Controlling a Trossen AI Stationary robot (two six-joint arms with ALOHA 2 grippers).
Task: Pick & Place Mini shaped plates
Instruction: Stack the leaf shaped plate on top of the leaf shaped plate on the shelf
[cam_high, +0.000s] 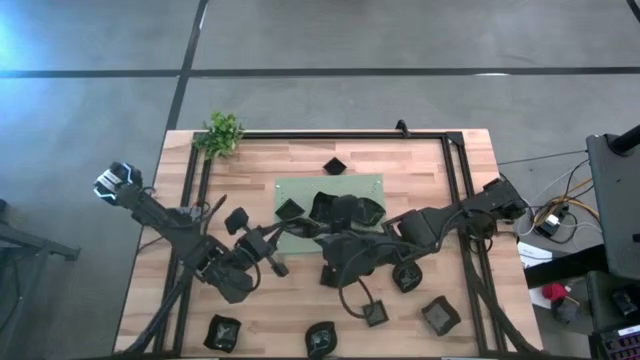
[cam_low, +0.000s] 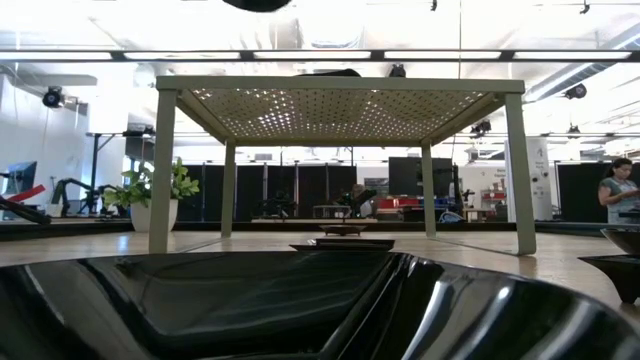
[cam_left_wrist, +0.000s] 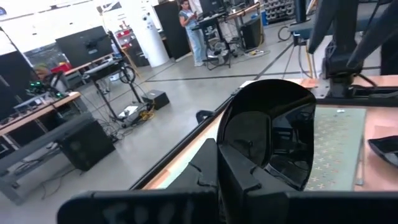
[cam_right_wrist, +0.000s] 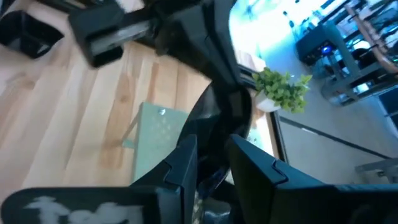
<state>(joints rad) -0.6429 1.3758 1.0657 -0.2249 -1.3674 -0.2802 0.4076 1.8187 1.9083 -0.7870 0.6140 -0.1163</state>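
Note:
My left gripper (cam_high: 266, 248) is near the table's middle left, left of the light green perforated mat (cam_high: 330, 215), and is shut on a round glossy black mini plate (cam_left_wrist: 267, 134). My right gripper (cam_right_wrist: 214, 168) reaches over the mat's near part among the black plates there (cam_high: 365, 210). Its fingers stand apart, with a dark plate rim (cam_right_wrist: 227, 106) rising between and ahead of them. I cannot tell whether they touch it. More black plates lie on the wood, such as those at the near edge (cam_high: 222, 332) (cam_high: 440, 315). In the low view one plate (cam_low: 300, 300) fills the foreground. My left gripper pinches the round plate's rim (cam_left_wrist: 239, 155) between its two fingers, at the edge nearest the wrist. The fingers come at it about level. The plate stands on edge ahead of the fingers, lifted clear of the table.
A small leafy plant (cam_high: 222, 133) stands at the far left corner. A black frame rail (cam_high: 460, 190) runs around the work area. One plate (cam_high: 335, 165) sits beyond the mat, and others (cam_high: 375, 313) (cam_high: 320, 340) lie near the front edge. Both arms crowd the middle.

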